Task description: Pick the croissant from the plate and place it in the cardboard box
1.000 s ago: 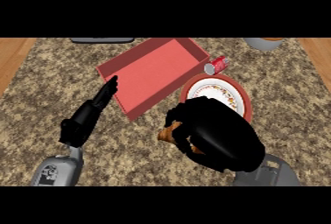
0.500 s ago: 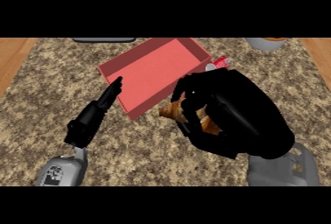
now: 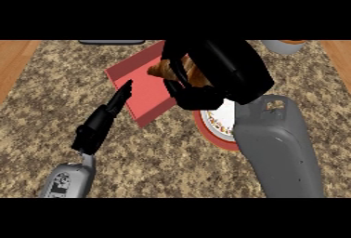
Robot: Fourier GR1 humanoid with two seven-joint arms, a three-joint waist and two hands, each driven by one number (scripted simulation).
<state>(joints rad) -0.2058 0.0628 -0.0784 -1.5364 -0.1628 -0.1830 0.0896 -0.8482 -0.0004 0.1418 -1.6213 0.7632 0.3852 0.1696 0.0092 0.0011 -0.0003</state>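
My right hand (image 3: 219, 69) is curled round the brown croissant (image 3: 165, 70) and holds it above the red cardboard box (image 3: 140, 90). Only part of the croissant shows between the fingers. The plate (image 3: 218, 126), white with a red rim, lies below and right of the box, mostly hidden by my right forearm. My left hand (image 3: 108, 113) is open with straight fingers pointing up toward the box's left edge.
The counter top is speckled brown stone with wooden strips at both sides. A grey round vessel (image 3: 282, 46) sits at the top right edge. A dark flat object (image 3: 112, 42) lies at the top edge behind the box.
My right hand has lifted the croissant off the plate and carried it up and left, over the box. The left hand has shifted slightly toward the box.
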